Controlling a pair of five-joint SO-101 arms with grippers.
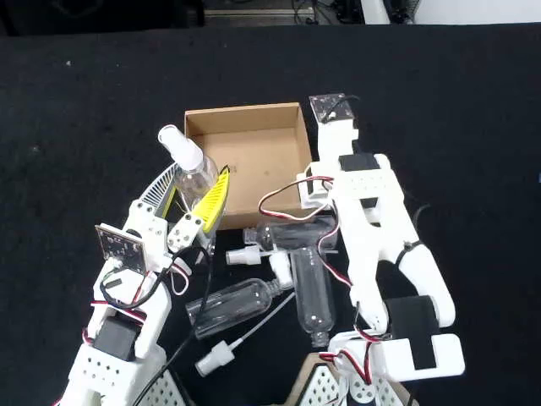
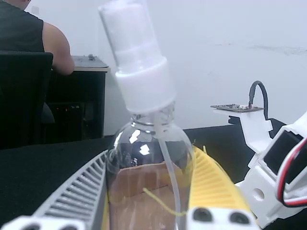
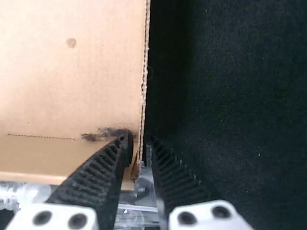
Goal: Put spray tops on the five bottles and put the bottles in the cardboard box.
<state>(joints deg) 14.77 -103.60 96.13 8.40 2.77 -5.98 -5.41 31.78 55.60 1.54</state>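
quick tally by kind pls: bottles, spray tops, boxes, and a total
clear bottles: 4, one of them in the left pincer
white spray tops: 4, one fitted on a bottle
cardboard box: 1
total: 9, though more may lie hidden under the arms

Open brown cardboard box (image 1: pixel 245 152) mid-table, clear plastic bottle with white spray top (image 1: pixel 193 169) upright in left gripper (image 1: pixel 199 173) just beside its left wall, right gripper (image 3: pixel 136 140) astride the right wall (near the front corner), three more clear plastic bottles (image 1: pixel 313 292) lying before the box, loose white spray tops (image 1: pixel 245 255) among them.
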